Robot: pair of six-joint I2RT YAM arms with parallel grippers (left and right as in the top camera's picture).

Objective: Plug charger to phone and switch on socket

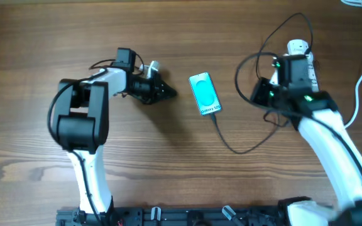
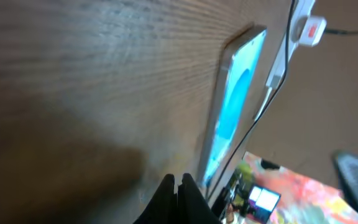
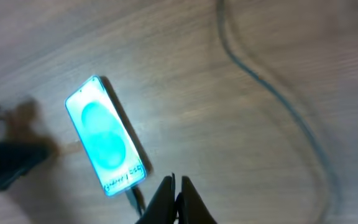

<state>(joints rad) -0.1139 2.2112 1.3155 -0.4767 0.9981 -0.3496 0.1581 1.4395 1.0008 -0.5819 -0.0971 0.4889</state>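
A brown wood-grain table (image 1: pixel 30 37) fills the views; beyond its edge lies a colourful patterned surface (image 2: pixel 303 186).

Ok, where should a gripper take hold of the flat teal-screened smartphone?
Take the flat teal-screened smartphone across its two long edges at mid-length, from straight above, I'd say: it lies screen up, and the thin black cable leaves its near short end, so avoid that.

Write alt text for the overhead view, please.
A cyan-screened phone lies mid-table, the black charger leading from its lower end. The shut left gripper points at it; the right arm partly covers the white socket.
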